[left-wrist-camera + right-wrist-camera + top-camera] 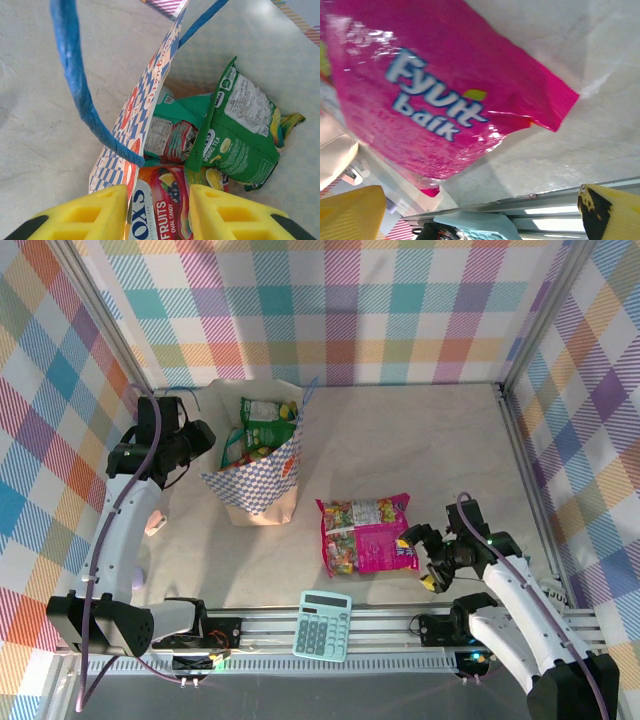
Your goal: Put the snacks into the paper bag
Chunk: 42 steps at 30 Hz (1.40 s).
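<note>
Right gripper (432,558) stood w/ jaws fully apart, just beside the right edge of the magenta packet (368,533); that packet lay flat on the table (430,440), well apart from the paper bag (262,475). The bag's mouth was open; green packet (268,420) & others sat inside. Left gripper (159,200) straddled the bag rim, fingers partly apart, clamped on nothing we could see.

Procedure, as we judged it: take the crimped edge; slide one finger under, close firmly — glossy film slips; lift clear of the calculator (323,625) before traversing to the bag mouth — left arm steadying the rim.
</note>
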Available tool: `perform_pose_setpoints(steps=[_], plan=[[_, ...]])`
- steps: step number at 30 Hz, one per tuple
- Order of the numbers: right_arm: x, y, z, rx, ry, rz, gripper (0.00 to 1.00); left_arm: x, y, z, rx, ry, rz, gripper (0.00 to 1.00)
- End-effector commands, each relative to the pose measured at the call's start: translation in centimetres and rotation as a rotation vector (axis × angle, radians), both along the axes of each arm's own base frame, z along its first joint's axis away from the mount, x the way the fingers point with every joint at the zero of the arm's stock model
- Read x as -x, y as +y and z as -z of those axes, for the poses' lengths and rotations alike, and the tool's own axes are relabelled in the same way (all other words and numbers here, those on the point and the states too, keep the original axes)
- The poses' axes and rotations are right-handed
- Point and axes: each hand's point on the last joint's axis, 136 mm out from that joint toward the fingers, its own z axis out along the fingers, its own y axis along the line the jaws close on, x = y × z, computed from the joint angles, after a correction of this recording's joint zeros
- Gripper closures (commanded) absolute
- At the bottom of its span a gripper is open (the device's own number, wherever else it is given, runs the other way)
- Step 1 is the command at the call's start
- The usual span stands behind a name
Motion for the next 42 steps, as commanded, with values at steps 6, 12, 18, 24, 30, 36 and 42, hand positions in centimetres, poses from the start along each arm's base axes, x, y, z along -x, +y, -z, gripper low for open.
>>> perform_pose_setpoints(steps=[6, 12, 18, 24, 30, 36, 42], plan=[[-1.4, 1.2, 0.9, -0.094, 0.021, 0.073, 0.02, -0.3, -0.5, -0.8, -0.003, -0.028, 0.021, 0.63], [-2.9, 1.3, 1.9, -0.078, -0.001, 0.07, 0.07, -0.1, -0.3, -1.1, -0.019, -0.028, 0.017, 0.63], [-4.8, 0.8, 2.5, -0.027, -0.048, 0.073, 0.34, 0.1, -0.1, -1.2, -0.035, -0.026, 0.008, 0.63], [-6.5, 0.4, 3.5, 0.036, -0.049, 0.065, 0.57, 0.3, 0.2, -1.2, -0.049, -0.019, 0.0, 0.63], [-9.0, 0.3, 4.2, 0.084, -0.061, 0.058, 0.71, 0.3, 0.3, -1.2, -0.057, -0.015, -0.004, 0.63], [-13.4, -0.2, 3.6, 0.205, -0.091, -0.052, 0.77, 0.2, 0.4, -1.4, -0.07, -0.013, -0.006, 0.63], [-18.1, -0.6, 4.1, 0.188, -0.106, -0.136, 0.81, 0.1, 0.5, -1.1, -0.081, -0.005, -0.009, 0.63]])
